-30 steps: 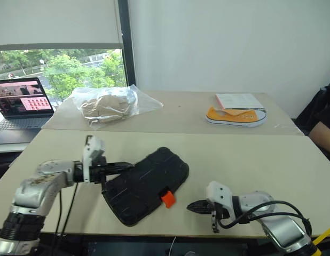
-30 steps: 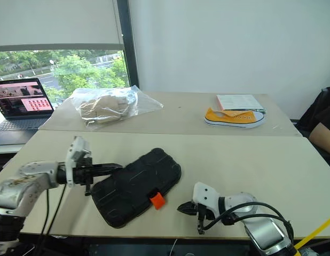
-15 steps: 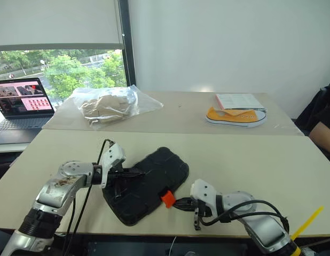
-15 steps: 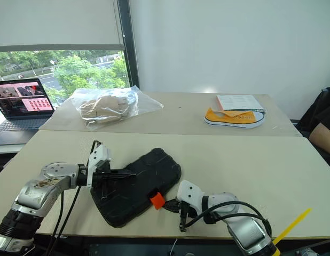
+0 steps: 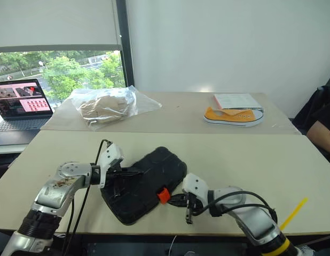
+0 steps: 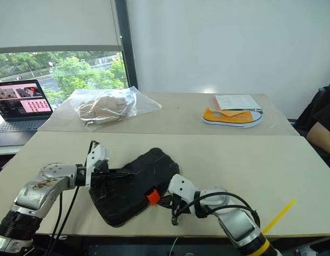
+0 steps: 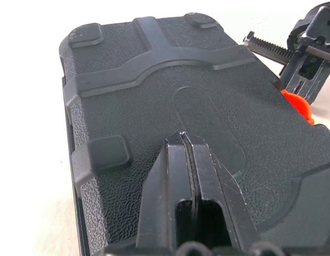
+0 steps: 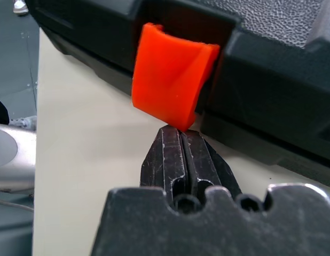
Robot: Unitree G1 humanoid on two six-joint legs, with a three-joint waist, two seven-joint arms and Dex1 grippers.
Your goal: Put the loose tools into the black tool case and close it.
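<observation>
The flat black plastic tool case [image 5: 144, 184] with its textured shell lies shut near the front edge of the pale table [image 5: 250, 160], so whatever is inside is hidden. The left gripper [image 7: 183, 140] reaches in from the left, nearly level, its black fingers pressed together with tips resting on the lid. The right gripper [image 8: 182, 133] comes in low from the right, fingers together, tips just under the lower lip of the small orange latch [image 8: 173, 74].
</observation>
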